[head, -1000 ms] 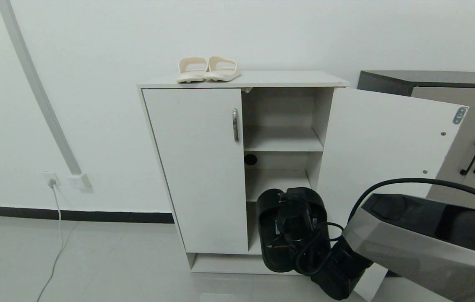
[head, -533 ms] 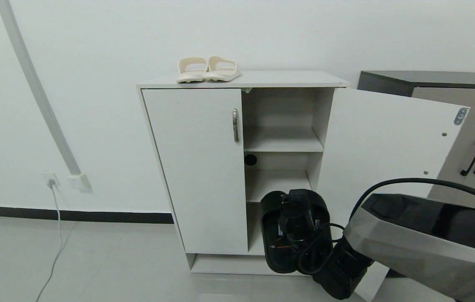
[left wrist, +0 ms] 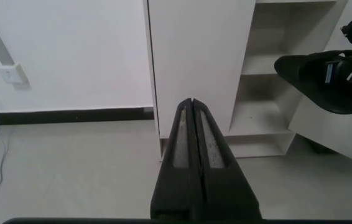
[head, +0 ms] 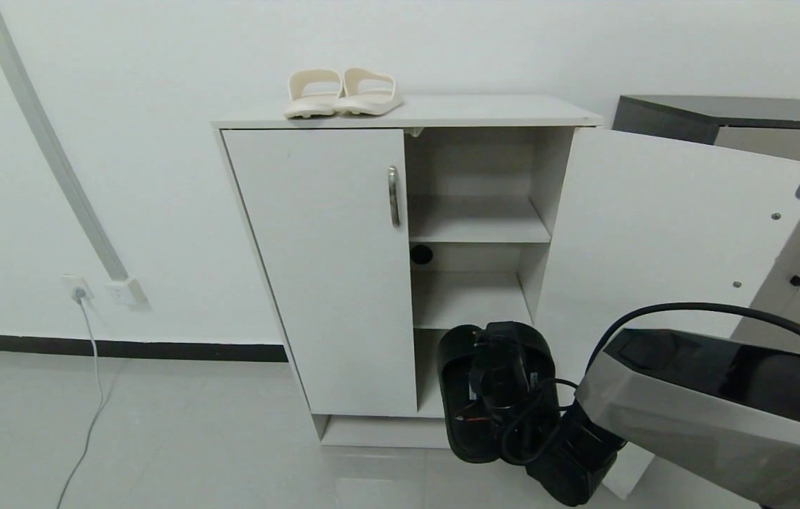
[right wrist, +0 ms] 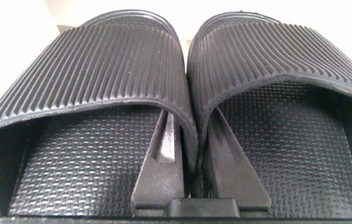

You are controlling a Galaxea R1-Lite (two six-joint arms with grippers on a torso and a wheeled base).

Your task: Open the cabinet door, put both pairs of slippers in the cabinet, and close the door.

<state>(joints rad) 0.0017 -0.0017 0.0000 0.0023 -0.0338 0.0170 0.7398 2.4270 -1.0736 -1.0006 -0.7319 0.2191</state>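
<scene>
Precariously, the right gripper pinches just the touching strap edges of the black slippers, at 6 o'clock of the cabinet opening. One could slide free or snag the lower shelf. Meanwhile the left gripper is pressed together, and the cream slippers sit atop at 11 o'clock.
</scene>
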